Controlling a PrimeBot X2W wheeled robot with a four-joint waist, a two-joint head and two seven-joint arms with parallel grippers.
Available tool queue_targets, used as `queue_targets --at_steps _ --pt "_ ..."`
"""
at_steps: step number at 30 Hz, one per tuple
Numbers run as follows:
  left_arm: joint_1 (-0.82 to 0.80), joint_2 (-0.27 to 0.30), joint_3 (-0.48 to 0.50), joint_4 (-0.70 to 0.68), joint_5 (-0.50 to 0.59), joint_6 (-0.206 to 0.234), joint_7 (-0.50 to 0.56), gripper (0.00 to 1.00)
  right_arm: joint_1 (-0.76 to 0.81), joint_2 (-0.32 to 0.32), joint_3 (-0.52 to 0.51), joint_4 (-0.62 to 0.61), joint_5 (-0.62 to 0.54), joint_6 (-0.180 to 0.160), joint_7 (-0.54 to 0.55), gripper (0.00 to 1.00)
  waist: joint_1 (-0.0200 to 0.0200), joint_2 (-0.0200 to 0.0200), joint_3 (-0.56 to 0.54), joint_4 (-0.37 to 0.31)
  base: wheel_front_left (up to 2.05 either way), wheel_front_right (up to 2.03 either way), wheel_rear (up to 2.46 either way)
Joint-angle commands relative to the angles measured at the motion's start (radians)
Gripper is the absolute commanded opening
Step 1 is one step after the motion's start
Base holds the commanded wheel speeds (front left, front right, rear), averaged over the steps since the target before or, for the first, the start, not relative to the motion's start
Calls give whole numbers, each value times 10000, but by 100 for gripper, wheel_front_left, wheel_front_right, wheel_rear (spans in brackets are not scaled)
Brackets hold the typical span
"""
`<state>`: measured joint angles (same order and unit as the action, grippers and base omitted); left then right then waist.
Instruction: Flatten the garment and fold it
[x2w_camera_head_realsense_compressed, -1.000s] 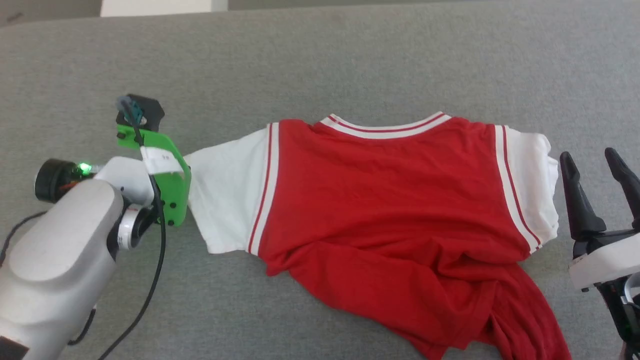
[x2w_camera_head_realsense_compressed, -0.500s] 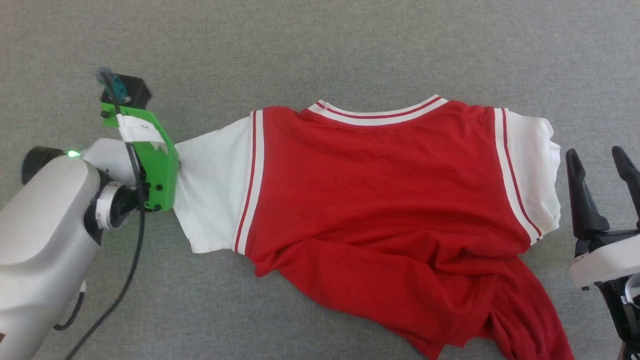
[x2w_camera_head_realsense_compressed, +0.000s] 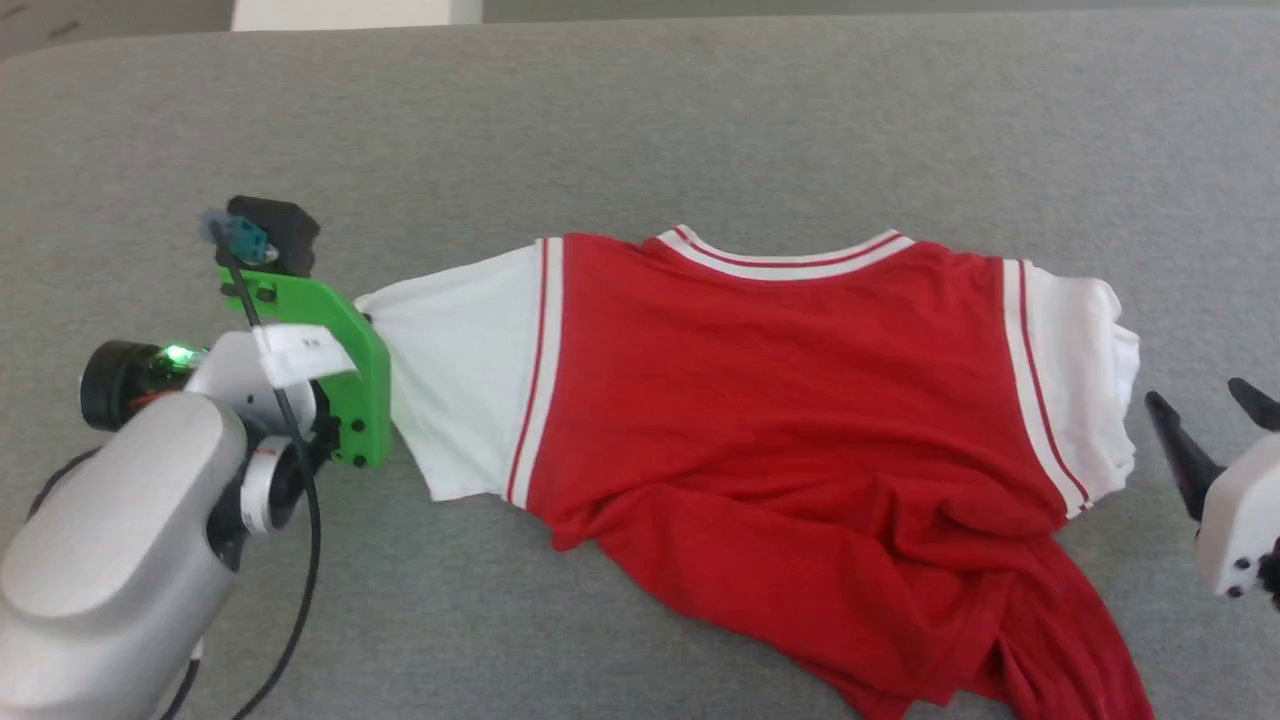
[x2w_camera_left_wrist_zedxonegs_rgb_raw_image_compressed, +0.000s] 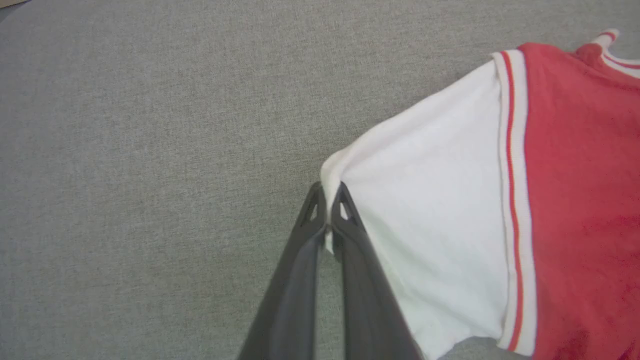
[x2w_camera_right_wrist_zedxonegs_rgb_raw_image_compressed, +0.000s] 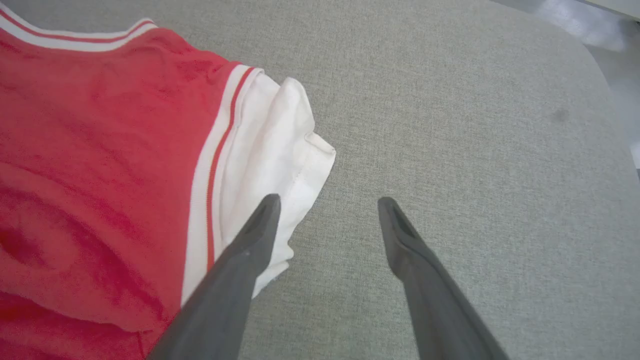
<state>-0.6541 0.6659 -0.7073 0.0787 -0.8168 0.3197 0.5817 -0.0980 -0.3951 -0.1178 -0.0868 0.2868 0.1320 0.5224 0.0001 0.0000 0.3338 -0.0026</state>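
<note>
The garment (x2w_camera_head_realsense_compressed: 780, 400), a red T-shirt with white striped-trim sleeves, lies spread on the grey surface, its lower body bunched toward the lower right. My left gripper (x2w_camera_left_wrist_zedxonegs_rgb_raw_image_compressed: 327, 200) is shut on the outer corner of the garment's (x2w_camera_left_wrist_zedxonegs_rgb_raw_image_compressed: 435, 200) white left sleeve; in the head view its green mount (x2w_camera_head_realsense_compressed: 350, 370) touches that sleeve. My right gripper (x2w_camera_right_wrist_zedxonegs_rgb_raw_image_compressed: 327, 205) is open, hovering just beside the crumpled right sleeve of the garment (x2w_camera_right_wrist_zedxonegs_rgb_raw_image_compressed: 270, 145), one finger (x2w_camera_right_wrist_zedxonegs_rgb_raw_image_compressed: 260, 225) over its edge. In the head view the right gripper (x2w_camera_head_realsense_compressed: 1215, 420) stands at the garment's right.
A grey fabric-covered table (x2w_camera_head_realsense_compressed: 640, 120) carries everything, with wide bare room behind the collar and left of the left arm. Its rounded far-right corner (x2w_camera_right_wrist_zedxonegs_rgb_raw_image_compressed: 590, 55) shows in the right wrist view. A black cable (x2w_camera_head_realsense_compressed: 300, 560) hangs from the left wrist.
My left gripper has shut on the left sleeve's corner. The head camera has shifted, and the right gripper now sits lower at the frame's edge.
</note>
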Motion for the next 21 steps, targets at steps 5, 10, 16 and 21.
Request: queue_targets --at_steps 5,10,16,21 --pt "464 271 -32 -1106 277 413 27 0 -1181 -1039 640 685 415 -13 1574 100 -1 0 -192 531 0 0 0" --pt "620 315 -119 -1820 382 649 83 0 -2068 -1850 1493 1571 588 -13 2391 100 -1 0 -33 774 0 0 0" --pt "622 243 -179 -2158 398 707 97 0 -2895 -2411 2521 2510 752 -13 2688 100 -1 0 224 940 0 0 0" --pt "516 147 -216 -2291 416 706 104 0 -3445 -2745 3314 3119 837 -13 2599 100 -1 0 473 1109 0 0 0"
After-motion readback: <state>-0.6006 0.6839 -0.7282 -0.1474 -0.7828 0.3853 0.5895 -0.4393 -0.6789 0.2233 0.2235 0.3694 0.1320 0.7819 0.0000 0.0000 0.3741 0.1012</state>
